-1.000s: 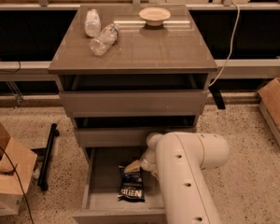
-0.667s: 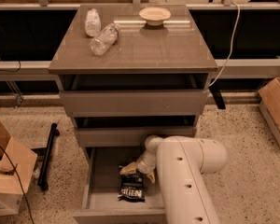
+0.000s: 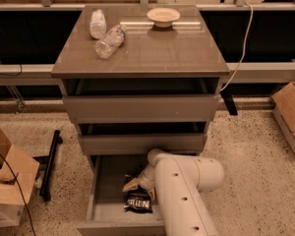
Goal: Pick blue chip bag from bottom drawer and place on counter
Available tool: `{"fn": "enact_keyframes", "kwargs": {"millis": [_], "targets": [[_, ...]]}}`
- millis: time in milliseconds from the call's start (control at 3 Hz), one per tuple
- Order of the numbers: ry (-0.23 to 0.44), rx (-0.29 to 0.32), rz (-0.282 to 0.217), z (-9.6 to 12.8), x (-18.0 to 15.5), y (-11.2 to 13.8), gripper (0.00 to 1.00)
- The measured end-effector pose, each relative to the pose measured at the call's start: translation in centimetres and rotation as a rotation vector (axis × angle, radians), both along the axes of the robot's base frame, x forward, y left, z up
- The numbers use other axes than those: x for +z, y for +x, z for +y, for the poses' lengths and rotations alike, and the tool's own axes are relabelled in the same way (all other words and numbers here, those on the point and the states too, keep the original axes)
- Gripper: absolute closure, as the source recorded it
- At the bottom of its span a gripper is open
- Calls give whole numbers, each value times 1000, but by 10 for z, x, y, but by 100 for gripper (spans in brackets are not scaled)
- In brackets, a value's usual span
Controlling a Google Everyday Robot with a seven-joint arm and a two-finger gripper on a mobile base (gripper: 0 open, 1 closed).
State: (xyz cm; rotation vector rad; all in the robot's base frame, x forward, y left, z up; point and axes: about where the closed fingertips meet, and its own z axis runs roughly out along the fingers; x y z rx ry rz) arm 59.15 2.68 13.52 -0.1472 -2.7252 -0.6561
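Bag (image 3: 138, 201) lies flat in the open bottom drawer (image 3: 107, 177), toward its near end, lettering up. Hand (image 3: 132, 184) sits at the bag's far edge; its opening cannot be told. Step, as judged: grasp. Next: secure the bag, lift clear, carry up to the counter (image 3: 152, 53).

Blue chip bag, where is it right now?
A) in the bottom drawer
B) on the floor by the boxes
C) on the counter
A: the blue chip bag lies inside the open bottom drawer, and the gripper is down in that drawer at the bag's upper edge.
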Motion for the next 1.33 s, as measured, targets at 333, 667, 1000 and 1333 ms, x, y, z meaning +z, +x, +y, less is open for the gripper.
{"fn": "enact_keyframes", "kwargs": {"millis": [333, 667, 1000, 1333], "targets": [[7, -18, 27, 1, -8, -1, 46], [7, -18, 27, 1, -7, -1, 70], [16, -34, 1, -3, 7, 5, 93], [15, -56, -47, -18, 25, 15, 100]]}}
